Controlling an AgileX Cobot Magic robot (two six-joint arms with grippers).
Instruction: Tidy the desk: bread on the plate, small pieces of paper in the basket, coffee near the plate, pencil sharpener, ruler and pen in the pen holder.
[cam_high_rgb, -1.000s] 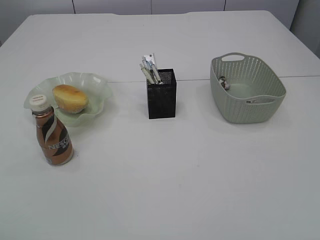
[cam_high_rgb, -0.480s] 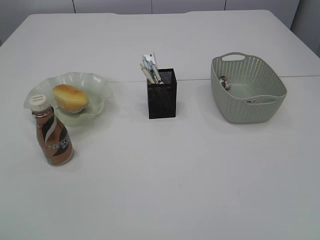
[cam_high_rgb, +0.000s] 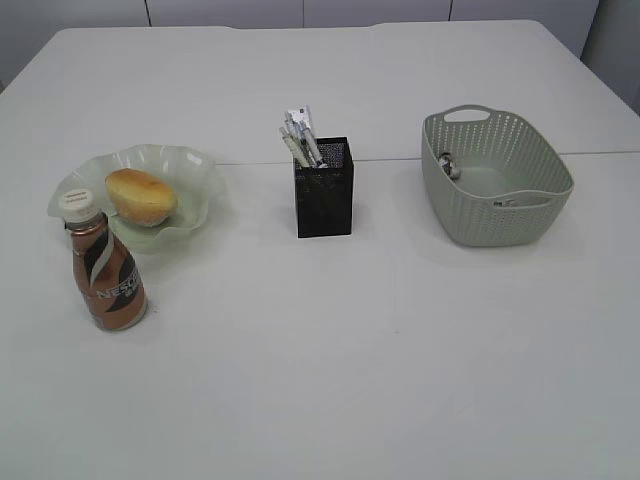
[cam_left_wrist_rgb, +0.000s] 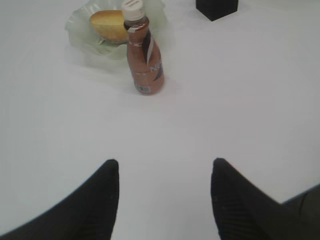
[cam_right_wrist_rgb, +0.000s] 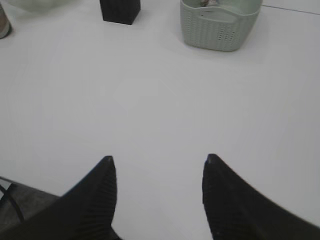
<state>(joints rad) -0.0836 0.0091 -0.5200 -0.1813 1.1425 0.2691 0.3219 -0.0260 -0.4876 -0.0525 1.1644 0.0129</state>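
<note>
Taking the black mesh pen holder (cam_high_rgb: 323, 190) as my landmark on the white table (cam_high_rgb: 330, 350): one green perforated basket (cam_high_rgb: 494, 178) sits well to its right, with a small crumpled paper piece (cam_high_rgb: 450, 166) against the inner left wall. One wavy pale plate (cam_high_rgb: 140, 195) lies well to the holder's left and carries one bread roll (cam_high_rgb: 141, 197). One coffee bottle (cam_high_rgb: 104, 270) stands upright just in front of that plate. The holder itself has several pens and a ruler (cam_high_rgb: 300, 135) sticking up; I cannot count them.

Only the wrist views show me: my left gripper (cam_left_wrist_rgb: 165, 172) and my right gripper (cam_right_wrist_rgb: 157, 167) each hang spread wide over bare table, gripping nothing.
</note>
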